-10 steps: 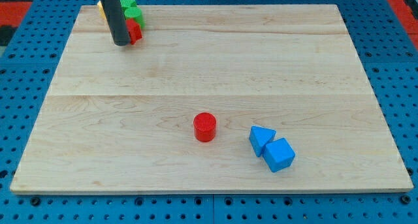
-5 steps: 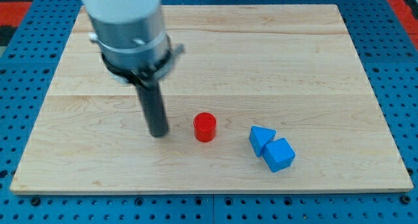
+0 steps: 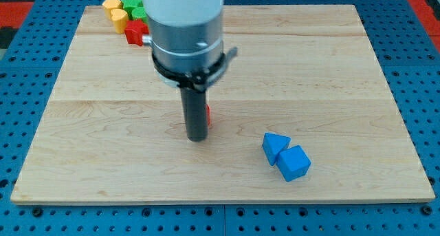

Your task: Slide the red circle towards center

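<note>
My tip, holding nothing, touches the near side of the red circle, which looks light, rigid and easily slid.

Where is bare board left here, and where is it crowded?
Bare: the view's right and top right, above the blue blocks, and the left below the corner cluster. Crowded: centre, where my tip hides most of the red circle.
</note>
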You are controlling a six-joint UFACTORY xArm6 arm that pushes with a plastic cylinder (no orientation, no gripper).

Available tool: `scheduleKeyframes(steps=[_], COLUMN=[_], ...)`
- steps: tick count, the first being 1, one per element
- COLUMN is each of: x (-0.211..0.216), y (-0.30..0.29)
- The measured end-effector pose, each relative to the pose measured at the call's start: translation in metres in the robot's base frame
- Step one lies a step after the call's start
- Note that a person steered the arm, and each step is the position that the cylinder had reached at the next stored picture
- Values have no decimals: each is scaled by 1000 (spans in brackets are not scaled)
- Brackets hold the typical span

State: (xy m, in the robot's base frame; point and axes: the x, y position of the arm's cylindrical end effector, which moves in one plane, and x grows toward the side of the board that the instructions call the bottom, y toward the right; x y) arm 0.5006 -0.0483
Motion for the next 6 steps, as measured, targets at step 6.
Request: scheduleKeyframes(steps=[6], x=[-120], y=[31])
